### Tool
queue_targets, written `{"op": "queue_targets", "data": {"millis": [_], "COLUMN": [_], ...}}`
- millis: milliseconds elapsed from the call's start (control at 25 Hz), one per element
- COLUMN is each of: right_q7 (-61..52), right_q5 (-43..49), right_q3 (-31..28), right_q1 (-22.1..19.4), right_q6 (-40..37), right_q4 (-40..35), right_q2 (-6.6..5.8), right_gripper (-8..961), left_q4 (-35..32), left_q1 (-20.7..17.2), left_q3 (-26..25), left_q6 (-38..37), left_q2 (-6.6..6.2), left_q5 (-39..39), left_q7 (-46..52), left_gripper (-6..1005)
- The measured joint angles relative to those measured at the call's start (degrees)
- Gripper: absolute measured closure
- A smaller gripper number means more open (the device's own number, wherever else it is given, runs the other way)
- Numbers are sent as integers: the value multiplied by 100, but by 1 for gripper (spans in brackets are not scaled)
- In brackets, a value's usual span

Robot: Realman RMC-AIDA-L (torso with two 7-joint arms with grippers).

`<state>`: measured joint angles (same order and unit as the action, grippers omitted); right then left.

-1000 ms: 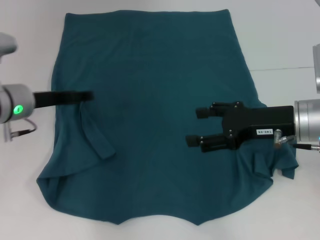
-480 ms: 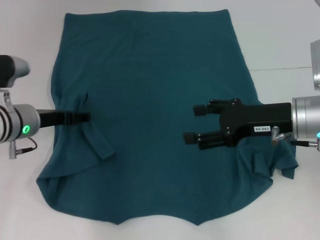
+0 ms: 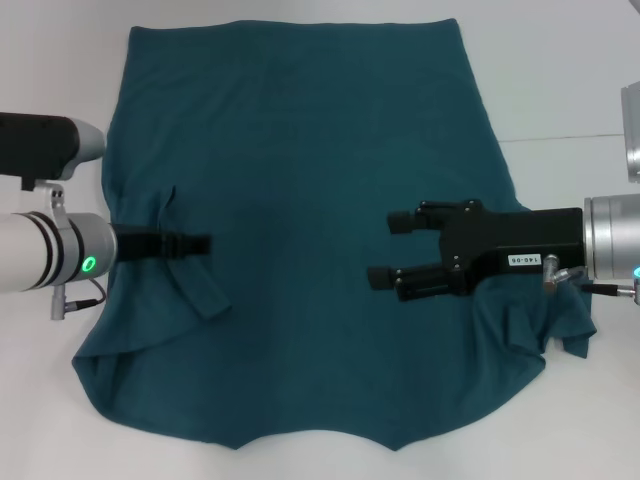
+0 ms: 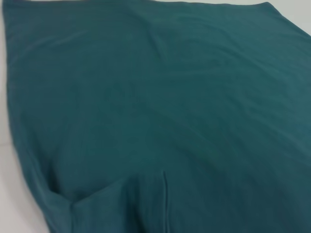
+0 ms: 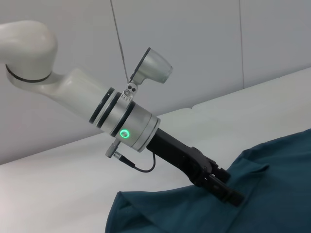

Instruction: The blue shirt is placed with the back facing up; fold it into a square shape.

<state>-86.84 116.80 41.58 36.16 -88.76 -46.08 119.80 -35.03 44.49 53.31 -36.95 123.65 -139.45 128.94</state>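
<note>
You have the blue shirt (image 3: 300,210) spread plain side up across the white table (image 3: 560,80), filling most of the head view; its neckline lies near the 6 o'clock edge, and no lettering shows. At about 9 o'clock a flap of fabric (image 3: 195,280) is folded in over the body, and at about 4 o'clock a crumpled bit of cloth (image 3: 555,325) sticks out from under the right arm.

Your left gripper (image 3: 195,244) reaches in from 9 o'clock, low over that flap. Its black fingers read as one dark bar, so you cannot tell how far apart they are or whether they pinch cloth.

Your right gripper (image 3: 385,250) comes in from 3 o'clock over the shirt, jaws spread wide, nothing between them. Part of the shirt lies hidden under it.
</note>
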Motion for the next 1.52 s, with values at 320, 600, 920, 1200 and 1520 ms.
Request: {"op": "queue_targets", "data": {"millis": [320, 600, 920, 1200, 1520], "right_q7": [0, 25, 10, 12, 2], "right_q5": [0, 1, 1, 1, -51], "right_q3": [-1, 0, -1, 0, -1], "right_q1": [-4, 9, 20, 31, 12], "right_q6": [0, -1, -5, -22, -51], "right_q4": [16, 84, 84, 82, 20], "right_q2": [10, 9, 9, 8, -3], "right_gripper": [54, 55, 56, 57, 58], "left_q4": [390, 411, 633, 855, -166], "left_q1": [201, 212, 493, 699, 209], "left_q3": [58, 57, 25, 51, -29], "left_q6": [20, 59, 117, 263, -742], "left_q2": [-17, -3, 31, 44, 9], "left_q5": [0, 3, 220, 463, 688], "left_q7": [-1, 45, 42, 11, 39], "left_gripper": [65, 66, 66, 65, 65]}}
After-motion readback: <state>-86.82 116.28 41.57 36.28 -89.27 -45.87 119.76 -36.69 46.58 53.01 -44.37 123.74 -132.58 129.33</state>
